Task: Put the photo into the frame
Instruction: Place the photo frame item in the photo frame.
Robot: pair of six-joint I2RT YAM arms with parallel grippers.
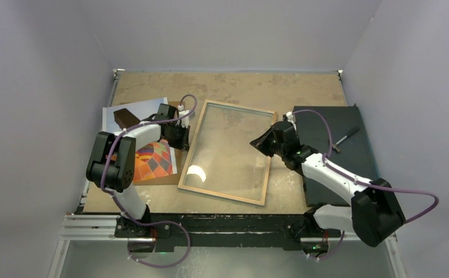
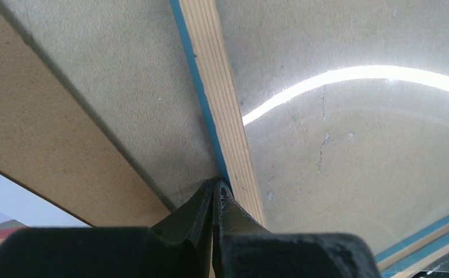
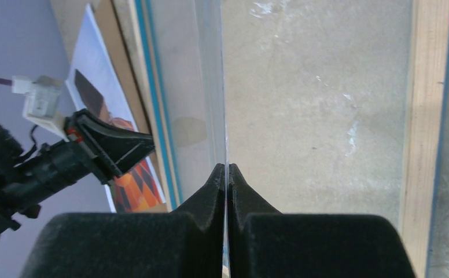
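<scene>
Left end effector fingers fill my near view, clenched tip to tip against the blue-edged wooden rim of the frame; I cannot tell if they pinch it. Right end effector is clenched on the frame's clear pane. The frame rests on the table. The photo lies face up on the brown backing board, just left of the frame.

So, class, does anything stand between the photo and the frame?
Yes: the left claw, shut, sits against the frame on its left rim, its arm above the photo, between them. The backing board lies under the photo, outside the frame.
</scene>
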